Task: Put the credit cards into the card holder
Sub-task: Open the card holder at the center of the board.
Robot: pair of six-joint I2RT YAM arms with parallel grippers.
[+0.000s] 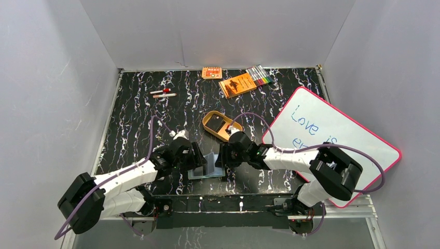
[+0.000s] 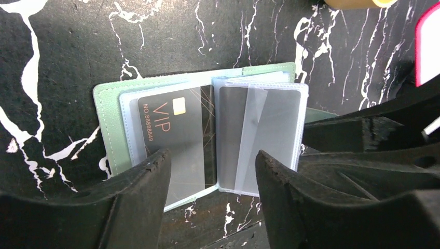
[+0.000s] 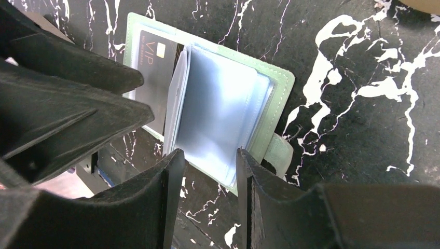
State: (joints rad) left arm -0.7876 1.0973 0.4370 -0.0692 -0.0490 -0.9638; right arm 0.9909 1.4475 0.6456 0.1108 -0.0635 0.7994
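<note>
The sage-green card holder [image 1: 206,168] lies open on the black marbled table between my two grippers. In the left wrist view its green cover [image 2: 106,124] holds a dark VIP credit card [image 2: 171,124] in the left pocket and an empty clear sleeve on the right. My left gripper [image 2: 210,158] is open and empty, its tips just over the holder's near edge. My right gripper [image 3: 206,153] is open and empty at the pale blue sleeves [image 3: 218,109], beside the snap tab [image 3: 280,155]. The VIP card [image 3: 155,67] also shows there.
A tan oval tray [image 1: 206,120] sits just behind the grippers. A pink-rimmed whiteboard [image 1: 332,140] lies at the right. An orange booklet [image 1: 237,84], markers [image 1: 259,75] and a small orange box [image 1: 211,72] are at the back, two pens [image 1: 163,93] at back left.
</note>
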